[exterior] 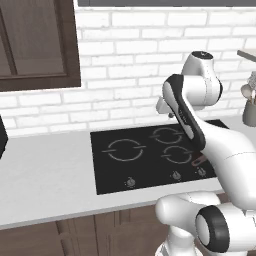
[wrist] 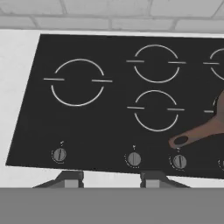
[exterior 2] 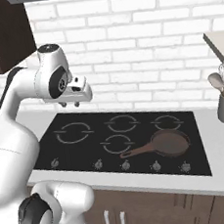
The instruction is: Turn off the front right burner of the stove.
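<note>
No readable text, labels or numbers anywhere; knob marks illegible.

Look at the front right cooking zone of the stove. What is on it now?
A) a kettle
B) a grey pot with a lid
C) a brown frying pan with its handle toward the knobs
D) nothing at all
C: in the right base view a brown frying pan sits on the front right burner of the stove, its handle running left and toward the row of knobs.
</note>
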Robot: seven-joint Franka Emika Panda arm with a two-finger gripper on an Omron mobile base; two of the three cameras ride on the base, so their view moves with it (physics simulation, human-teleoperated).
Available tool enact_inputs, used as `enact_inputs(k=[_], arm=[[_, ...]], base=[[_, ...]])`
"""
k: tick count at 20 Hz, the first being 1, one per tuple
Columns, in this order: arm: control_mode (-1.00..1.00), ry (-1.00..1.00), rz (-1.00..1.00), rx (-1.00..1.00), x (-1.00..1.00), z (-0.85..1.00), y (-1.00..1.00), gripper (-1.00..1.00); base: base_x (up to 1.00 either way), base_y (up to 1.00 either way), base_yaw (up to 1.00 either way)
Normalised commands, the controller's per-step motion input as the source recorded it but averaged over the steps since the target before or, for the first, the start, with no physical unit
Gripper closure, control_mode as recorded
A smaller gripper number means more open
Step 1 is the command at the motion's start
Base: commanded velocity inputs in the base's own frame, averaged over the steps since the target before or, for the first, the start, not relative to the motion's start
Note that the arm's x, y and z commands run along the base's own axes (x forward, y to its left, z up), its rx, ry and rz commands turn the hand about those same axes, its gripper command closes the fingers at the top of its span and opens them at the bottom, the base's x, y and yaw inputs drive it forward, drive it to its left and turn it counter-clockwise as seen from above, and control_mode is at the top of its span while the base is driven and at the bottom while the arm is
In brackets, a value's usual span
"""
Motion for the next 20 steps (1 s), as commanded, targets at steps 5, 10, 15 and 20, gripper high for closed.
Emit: enact_inputs(k=[5, 10, 15, 20], arm=[[-1.00, 0.00, -0.01, 0.00, -0.01, -0.05, -0.12, -1.00], [-1.00, 0.01, -0.15, 0.00, -0.05, -0.24, -0.86, -1.00], [-1.00, 0.03, -0.26, 0.00, -0.06, -0.29, -1.00, -1.00], [-1.00, 0.04, -0.31, 0.02, -0.07, -0.31, -1.00, -1.00]], base=[[0.00, 0.00, 0.00], [0.00, 0.00, 0.00], [0.00, 0.00, 0.00], [0.00, 0.00, 0.00]])
